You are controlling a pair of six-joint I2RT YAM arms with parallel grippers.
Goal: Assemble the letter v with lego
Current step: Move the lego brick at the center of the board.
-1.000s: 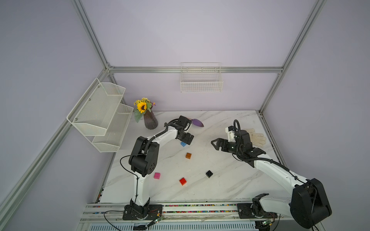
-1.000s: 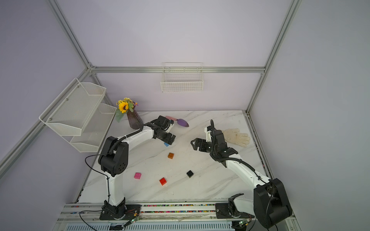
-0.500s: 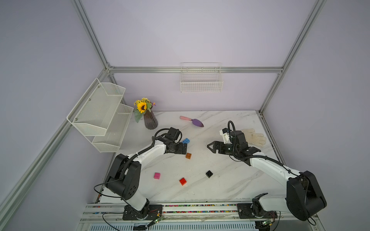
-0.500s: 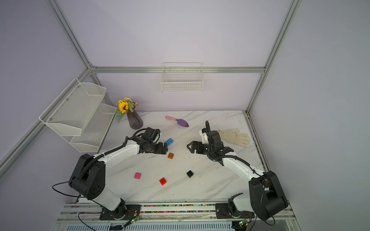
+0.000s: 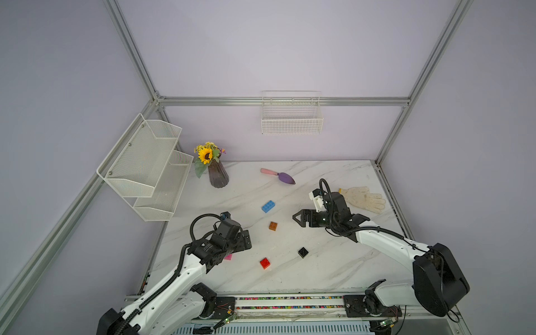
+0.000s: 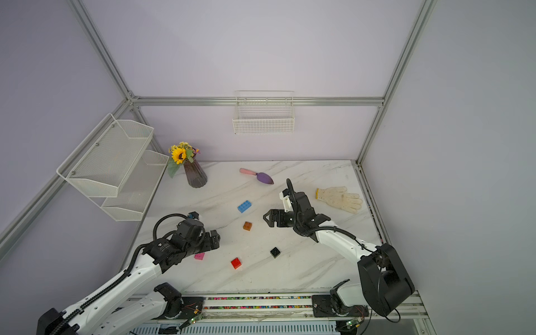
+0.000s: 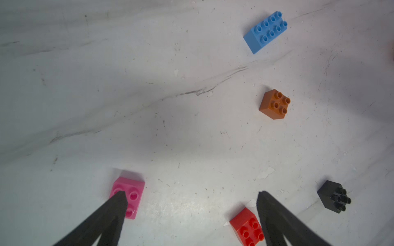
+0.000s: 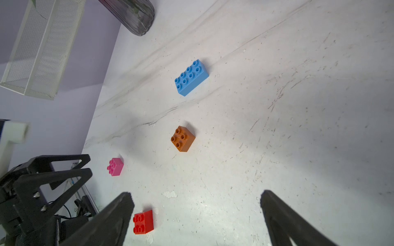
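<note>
The lego lies loose on the marble table, no brick joined to another; no letter v is in view. There are a blue rectangle (image 5: 268, 206) (image 8: 191, 77), an orange square (image 5: 273, 226) (image 7: 275, 104), a black square (image 5: 303, 252) (image 7: 333, 196), a red square (image 5: 264, 263) (image 7: 247, 226) and a pink square (image 6: 199, 255) (image 7: 128, 196). My left gripper (image 5: 246, 240) (image 7: 190, 193) hovers open at the front left, just above the pink brick, holding nothing. My right gripper (image 5: 297, 217) (image 8: 196, 193) hangs open and empty right of the orange brick.
A vase with a sunflower (image 5: 218, 177) stands at the back left. A purple trowel (image 5: 278, 175) lies at the back and a white glove (image 5: 364, 198) at the right. A mesh shelf (image 5: 145, 165) and a wire basket (image 5: 291, 116) hang on the walls.
My left arm has swung from the blue brick at the back to the front left, above the pink brick. My right gripper has shifted a little toward the middle.
</note>
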